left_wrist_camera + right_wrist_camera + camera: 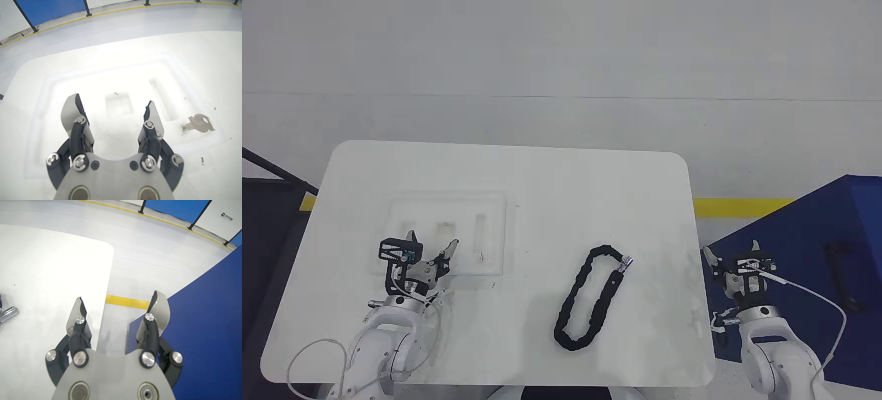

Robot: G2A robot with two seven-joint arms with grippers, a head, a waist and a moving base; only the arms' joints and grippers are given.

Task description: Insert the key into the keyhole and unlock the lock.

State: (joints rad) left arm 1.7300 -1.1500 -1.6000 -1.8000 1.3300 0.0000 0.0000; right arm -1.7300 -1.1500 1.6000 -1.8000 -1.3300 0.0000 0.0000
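Observation:
A silver key (pixel 200 125) lies flat on the white foam tray (pixel 170 62), beside a long slot. My left gripper (pixel 113 98) hovers open over the tray (pixel 447 212) with nothing between its fingers; the key is off to one side of it. The black chain lock (pixel 587 297) forms a loop on the table's right half, its silver lock end (pixel 624 264) at the far end. That shiny end (pixel 9 312) also shows in the right wrist view. My right gripper (pixel 118 294) is open and empty past the table's right edge (pixel 742 268).
The foam tray has a square recess (pixel 119 104) and a narrow slot (pixel 162 98). A blue panel (pixel 832 260) stands close to the right arm, off the table. The white table (pixel 592 190) has bare surface between tray and chain.

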